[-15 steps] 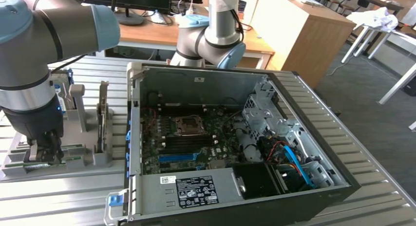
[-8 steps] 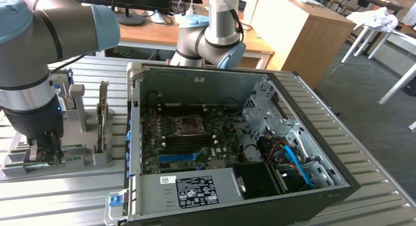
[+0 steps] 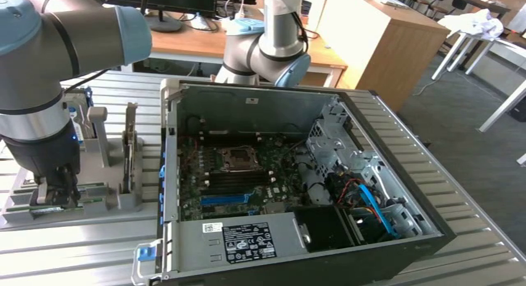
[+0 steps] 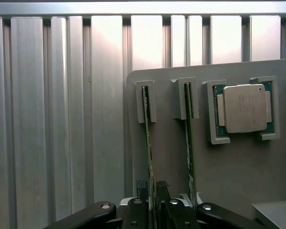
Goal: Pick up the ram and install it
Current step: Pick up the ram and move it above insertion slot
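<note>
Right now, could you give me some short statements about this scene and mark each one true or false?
1. The computer case is open. True.
2. The hand is over the open case. False: it is at the grey holder, at the ram.
3. A processor sits on the same holder. True.
4. The holder carries one stick only. False: a second stick stands in its own slot beside the ram.
</note>
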